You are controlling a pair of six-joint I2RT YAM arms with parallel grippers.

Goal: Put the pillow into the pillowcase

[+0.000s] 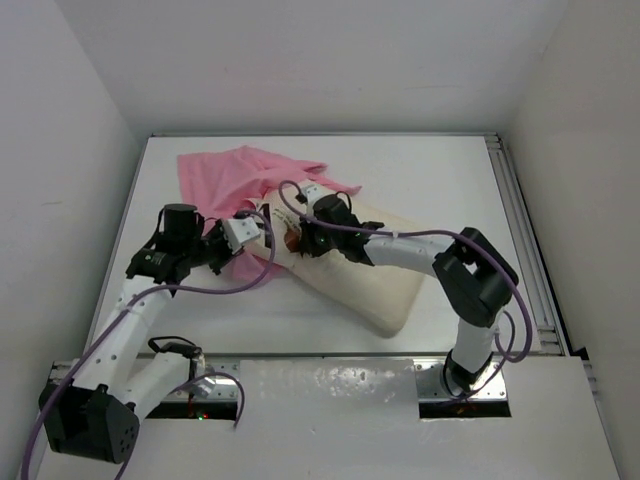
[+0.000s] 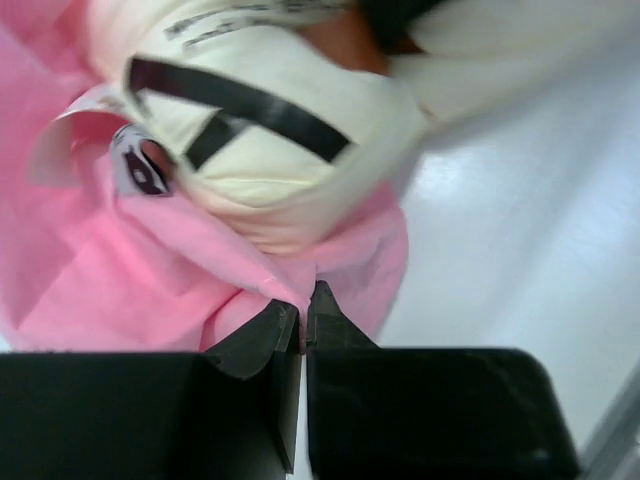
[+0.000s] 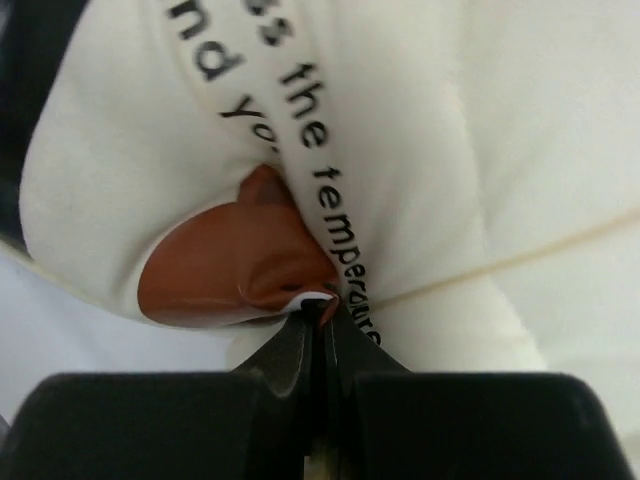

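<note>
Nearest the table's edge, the left arm [image 1: 130, 320] reaches up and inward, and the right arm [image 1: 470, 290] folds back toward the left. A purple cable [image 1: 222, 290] trails along each.

The left jaws are clenched, tips together on a fold of the pink pillowcase [image 2: 150, 270] at its near edge. Pink satin bunches just ahead of the tips and to their left. A small white label with dark print [image 2: 140, 168] shows in the cloth beyond them.

Just to the right of them, the right jaws are also clenched. They pinch a tuck of the pillow [image 3: 480, 150] right at the brown bear print, with the dark lettering curving away ahead of the tips.

The pillow [image 1: 385, 285] lies printed face up on the table [image 1: 450, 180]. Its long axis runs on a slant, from an end nearer the robot and to the right of the right jaws to an end between the two pairs of jaws. That end rests on pink cloth. I cannot tell whether it sits inside the opening. From the left wrist, the cream end [image 2: 270, 160] bulges straight ahead of the left tips, above the pinched fold.

Beyond both pairs of jaws the pillowcase [image 1: 230, 170] spreads crumpled toward the far left of the table. A loop of purple cable arches over the spot where pillow and case meet.
</note>
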